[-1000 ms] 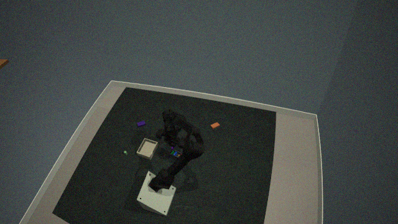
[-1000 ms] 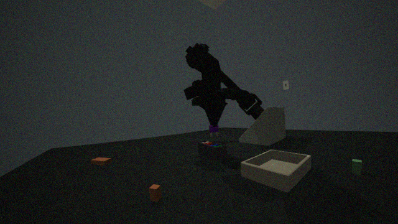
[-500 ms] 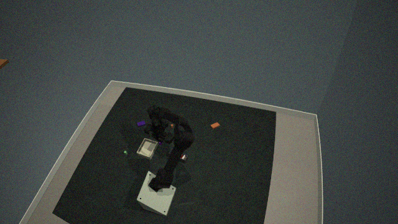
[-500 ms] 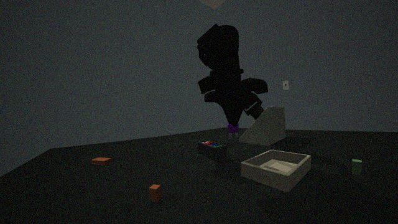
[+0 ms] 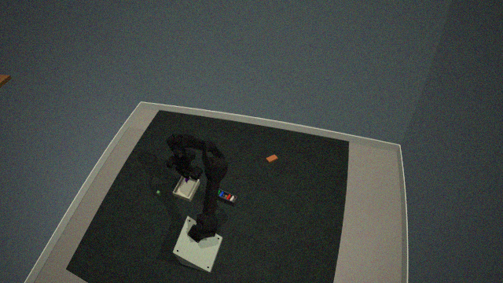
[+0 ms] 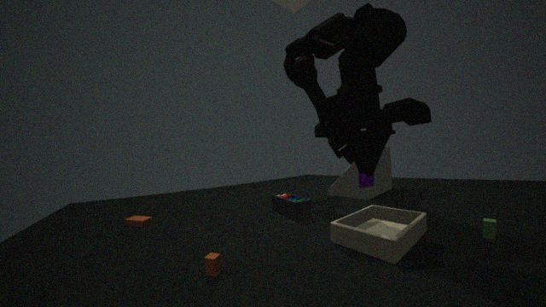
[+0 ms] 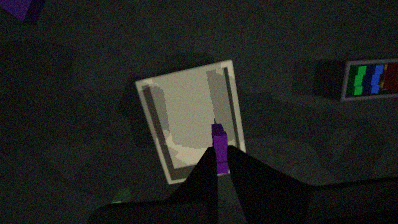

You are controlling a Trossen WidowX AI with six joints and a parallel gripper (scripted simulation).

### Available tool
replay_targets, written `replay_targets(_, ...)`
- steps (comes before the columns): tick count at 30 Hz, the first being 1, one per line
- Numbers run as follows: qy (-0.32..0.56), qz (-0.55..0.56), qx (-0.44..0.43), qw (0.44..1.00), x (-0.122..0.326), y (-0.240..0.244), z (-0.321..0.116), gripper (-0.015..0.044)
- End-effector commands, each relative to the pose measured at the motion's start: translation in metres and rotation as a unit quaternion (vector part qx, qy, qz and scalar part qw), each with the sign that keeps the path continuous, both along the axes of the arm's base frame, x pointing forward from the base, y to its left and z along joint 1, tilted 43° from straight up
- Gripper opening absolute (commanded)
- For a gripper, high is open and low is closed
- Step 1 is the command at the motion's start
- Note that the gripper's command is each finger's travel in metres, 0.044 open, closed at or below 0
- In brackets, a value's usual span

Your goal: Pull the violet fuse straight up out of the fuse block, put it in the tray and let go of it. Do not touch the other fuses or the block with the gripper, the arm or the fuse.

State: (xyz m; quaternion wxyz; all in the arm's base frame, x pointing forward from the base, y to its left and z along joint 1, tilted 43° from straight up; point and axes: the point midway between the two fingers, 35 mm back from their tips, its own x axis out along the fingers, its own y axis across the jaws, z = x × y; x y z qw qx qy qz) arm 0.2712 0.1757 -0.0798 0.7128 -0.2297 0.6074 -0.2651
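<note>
We hold the fuse (image 7: 219, 149) pinched between our narrow fingers, the gripper (image 6: 366, 172) pointing down with the violet body sticking out below the tips. In the wrist view the fuse sits over the tray (image 7: 150, 112), toward its near right part; from the exterior view it hangs well above the tray rim (image 6: 377, 211), touching nothing but the fingers.

Taking the tray as our landmark: a small green cube (image 6: 489, 228) stands on the mat just to its right in the exterior view, apart from it. An orange cube (image 6: 212, 263) stands nearer the camera and to the tray's left. The block (image 6: 290, 200) lies left of and behind the tray, well apart, with green, blue and red fuses showing in its slots (image 7: 372, 78). Farther left lies a flat orange piece (image 6: 138, 220). Behind the tray stands the arm's pale base (image 6: 386, 176). In the wrist view a violet piece (image 7: 20, 7) lies beyond the tray's far left corner.
</note>
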Motion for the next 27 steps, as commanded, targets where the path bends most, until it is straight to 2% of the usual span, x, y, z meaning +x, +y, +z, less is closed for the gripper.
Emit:
replay_targets(1,0.0,-0.003,-0.001,1.0,-0.008,0.011,-0.015,0.0)
replay_targets(27,0.0,-0.003,-0.002,1.0,-0.004,-0.011,-0.041,0.0)
